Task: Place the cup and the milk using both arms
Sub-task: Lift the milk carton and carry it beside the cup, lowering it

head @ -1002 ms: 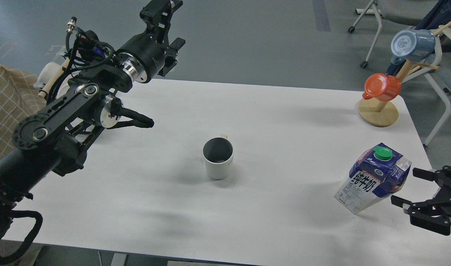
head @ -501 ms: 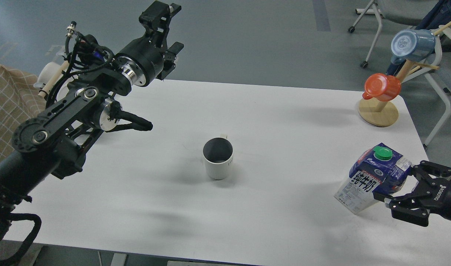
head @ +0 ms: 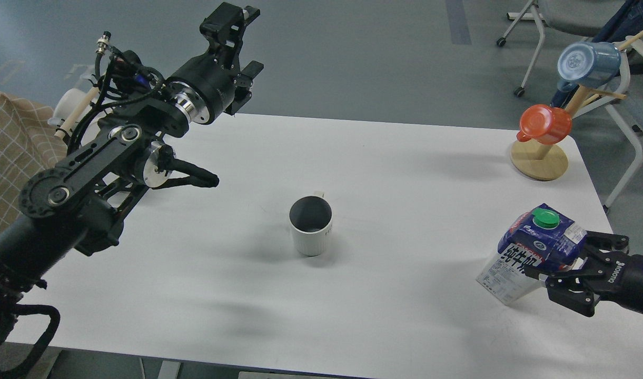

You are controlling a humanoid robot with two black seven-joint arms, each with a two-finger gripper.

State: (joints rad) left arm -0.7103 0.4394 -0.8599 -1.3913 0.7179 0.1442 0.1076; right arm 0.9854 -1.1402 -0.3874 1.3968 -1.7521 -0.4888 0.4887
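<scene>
The cup (head: 310, 231), a white ribbed mug with a dark inside, stands upright in the middle of the white table (head: 405, 168). The milk (head: 532, 247), a blue and white carton with a green cap, stands at the right front of the table and leans a little. My right gripper (head: 561, 258) comes in from the right with its jaws closed on the carton, one finger in front of it and one behind it. My left gripper (head: 229, 21) is raised high over the table's far left edge, well away from the cup; its fingers are wide open.
A wooden mug tree (head: 540, 160) stands at the far right corner with an orange-red mug (head: 545, 123) and a blue mug (head: 587, 64). Chairs (head: 563, 16) stand behind it. A checked cloth (head: 10, 152) lies at the left.
My right gripper has moved left from beside the carton and closed its fingers on it. The left arm has shifted only slightly. The cup and the milk have not moved.
</scene>
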